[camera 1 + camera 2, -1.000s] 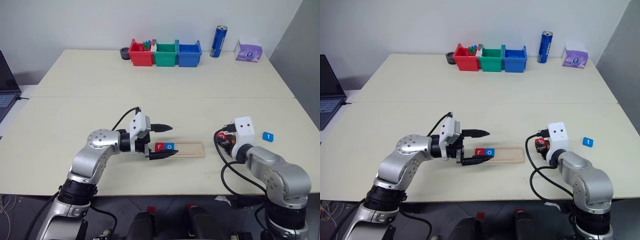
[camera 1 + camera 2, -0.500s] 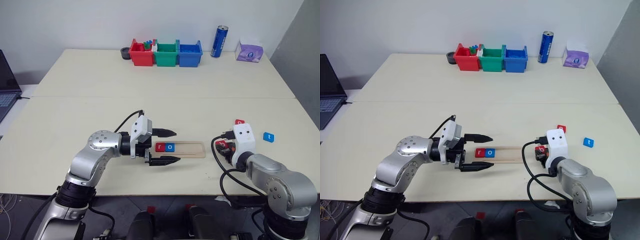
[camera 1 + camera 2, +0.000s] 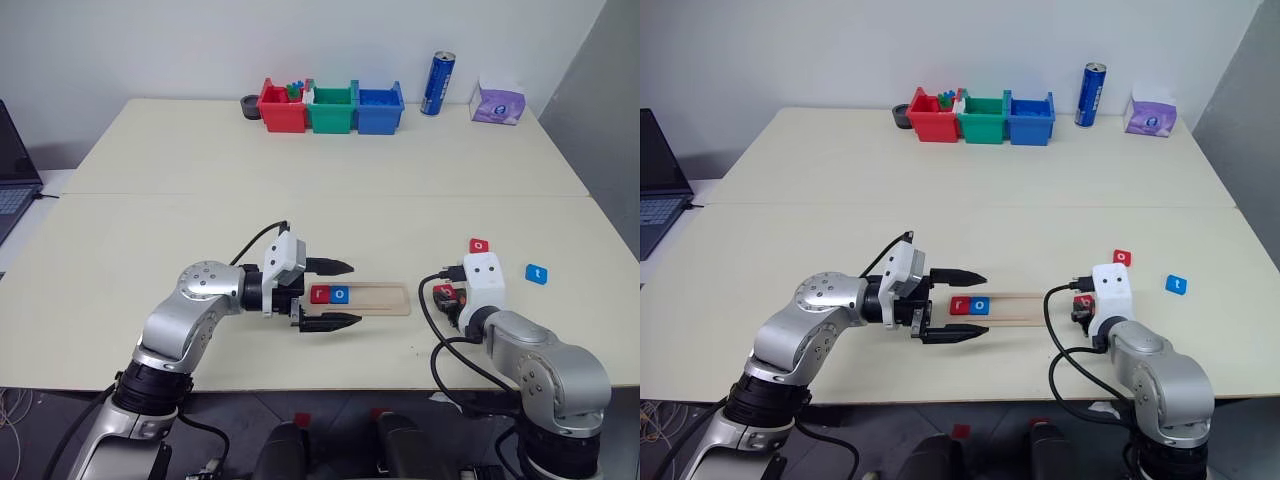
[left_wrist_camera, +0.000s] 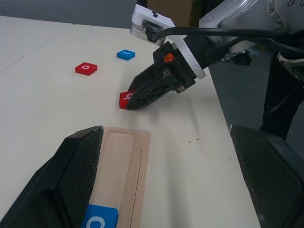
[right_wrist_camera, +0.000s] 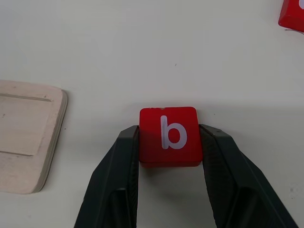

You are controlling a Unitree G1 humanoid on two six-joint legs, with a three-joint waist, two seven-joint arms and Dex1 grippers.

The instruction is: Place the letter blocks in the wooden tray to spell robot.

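The wooden tray point(image 3: 375, 297) lies near the table's front edge, with a red r block point(image 3: 320, 294) and a blue o block point(image 3: 341, 294) side by side at its left end. My left gripper point(image 3: 353, 292) is open, one finger on each long side of the tray at those two blocks. My right gripper point(image 5: 168, 134) is shut on a red b block point(image 5: 168, 135), low at the table just right of the tray's right end point(image 5: 26, 142). Behind my right wrist lies a red o block point(image 3: 480, 244). A blue t block point(image 3: 537, 273) sits further right.
Red point(image 3: 281, 108), green point(image 3: 332, 108) and blue point(image 3: 379, 108) bins stand in a row at the back, with a blue can point(image 3: 437, 84) and a purple tissue pack point(image 3: 497, 103) to their right. A laptop point(image 3: 12, 180) sits past the left edge.
My right hand has sunk towards the table with the b block, and the red o block behind it has come into sight. The left gripper stays open at the tray.
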